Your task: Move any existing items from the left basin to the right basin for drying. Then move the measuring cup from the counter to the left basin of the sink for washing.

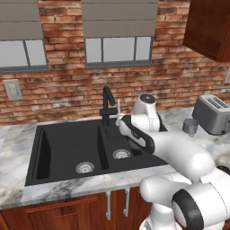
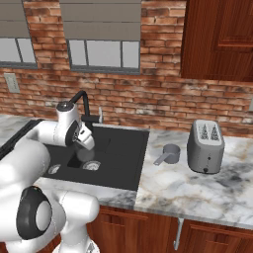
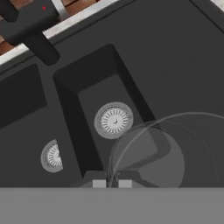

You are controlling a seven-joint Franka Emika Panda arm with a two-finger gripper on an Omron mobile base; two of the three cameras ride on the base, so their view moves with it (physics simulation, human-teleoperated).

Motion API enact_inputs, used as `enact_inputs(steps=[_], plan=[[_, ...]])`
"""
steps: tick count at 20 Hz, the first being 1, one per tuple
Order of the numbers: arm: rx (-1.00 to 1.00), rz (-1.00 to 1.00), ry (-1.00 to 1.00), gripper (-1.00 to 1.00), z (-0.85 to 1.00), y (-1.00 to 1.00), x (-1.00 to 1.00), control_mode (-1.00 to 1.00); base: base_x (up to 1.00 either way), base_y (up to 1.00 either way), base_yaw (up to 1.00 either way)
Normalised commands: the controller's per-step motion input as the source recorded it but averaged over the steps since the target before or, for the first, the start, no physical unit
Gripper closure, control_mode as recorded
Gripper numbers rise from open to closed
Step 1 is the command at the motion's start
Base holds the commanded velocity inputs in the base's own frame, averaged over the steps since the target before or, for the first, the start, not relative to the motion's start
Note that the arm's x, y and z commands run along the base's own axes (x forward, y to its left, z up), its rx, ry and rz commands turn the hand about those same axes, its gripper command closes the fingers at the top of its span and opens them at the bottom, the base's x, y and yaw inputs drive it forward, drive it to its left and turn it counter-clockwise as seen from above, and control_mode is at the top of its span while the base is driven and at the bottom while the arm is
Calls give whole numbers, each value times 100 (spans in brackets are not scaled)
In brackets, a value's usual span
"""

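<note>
Held nearest the lens, a clear glass [image 3: 151,153] is clamped by its rim in the jaws above the sink's [image 2: 129,173] right basin, evidently for drying. Measuring cup [image 2: 169,154] is seen on the worktop [image 2: 197,190], right of the sink.

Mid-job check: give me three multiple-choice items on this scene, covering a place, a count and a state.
1. Where is the measuring cup?
A. Left basin
B. In the gripper
C. On the counter, beside the toaster

2. How many basins has the sink?
A. One
B. Two
C. Three

3. What is the gripper doing?
A. Shut on a clear glass
B. Wide open
C. Clamping the faucet

Key:
1 C: the measuring cup sits by the toaster.
2 B: the sink shows two drains.
3 A: the gripper pinches the clear glass by its rim.
</note>
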Motion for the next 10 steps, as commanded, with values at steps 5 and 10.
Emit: enact_inputs(steps=[5, 10], plan=[[0, 0, 6, 100, -23, 0, 25, -100, 0, 0, 0], [0, 0, 4, 100, -20, 0, 17, -100, 0, 0, 0]])
